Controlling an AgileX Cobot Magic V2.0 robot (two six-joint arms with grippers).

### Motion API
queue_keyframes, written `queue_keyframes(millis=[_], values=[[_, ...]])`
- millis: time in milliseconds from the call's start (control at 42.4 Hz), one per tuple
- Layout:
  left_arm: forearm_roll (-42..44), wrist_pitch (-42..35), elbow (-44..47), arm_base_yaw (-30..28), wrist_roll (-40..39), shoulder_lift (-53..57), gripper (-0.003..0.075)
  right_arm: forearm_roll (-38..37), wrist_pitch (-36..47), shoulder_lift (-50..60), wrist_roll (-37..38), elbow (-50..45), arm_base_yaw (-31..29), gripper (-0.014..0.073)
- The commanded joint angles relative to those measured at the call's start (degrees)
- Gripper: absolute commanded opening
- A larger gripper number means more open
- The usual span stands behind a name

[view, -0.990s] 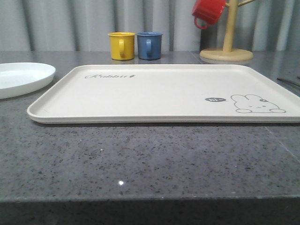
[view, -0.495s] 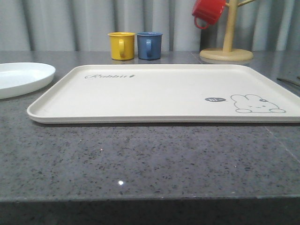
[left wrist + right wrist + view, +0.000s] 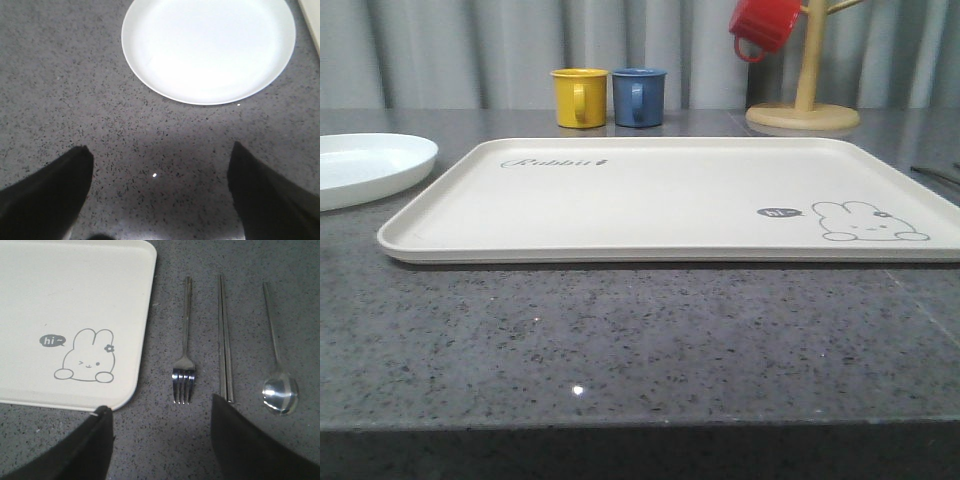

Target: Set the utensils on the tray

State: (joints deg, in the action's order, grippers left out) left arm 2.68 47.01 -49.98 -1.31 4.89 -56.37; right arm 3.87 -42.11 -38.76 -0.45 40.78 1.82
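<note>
The left gripper [image 3: 157,195] is held wide open above bare countertop [image 3: 60,90], nothing between its fingers [image 3: 50,195], with the white plate [image 3: 208,47] lying just beyond them, left of the tray [image 3: 670,195]. The right gripper [image 3: 160,445] is partly open and empty. The fork [image 3: 185,347], chopsticks [image 3: 225,337] and spoon [image 3: 277,357] are seen lying side by side on the countertop just beside the tray's rabbit corner.
</note>
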Motion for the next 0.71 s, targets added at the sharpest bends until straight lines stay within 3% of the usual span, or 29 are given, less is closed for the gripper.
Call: queue_keyframes(millis=[0,141,353,683], values=[[0.4,-1.8,-5.1,-3.2,-0.7,-6.0,0.0547,-0.5,3.6,-0.4,-0.7,2.1,-0.4,0.0461],[-6.5,-2.3,-10.3,-10.7,0.9,-15.2,0.0547,-0.5,3.6,-0.4,-0.7,2.1,-0.4,0.0461],[-30.1,-1.6,-15.9,-16.7,17.2,-26.2,0.0546,-0.5,3.6,-0.4,-0.7,2.1,-0.4,0.0461],[-34.6,-2.5,-20.5,-16.7,19.1,-35.6,0.0546,-0.5,3.6,-0.4,-0.7,2.1,-0.4,0.0461]])
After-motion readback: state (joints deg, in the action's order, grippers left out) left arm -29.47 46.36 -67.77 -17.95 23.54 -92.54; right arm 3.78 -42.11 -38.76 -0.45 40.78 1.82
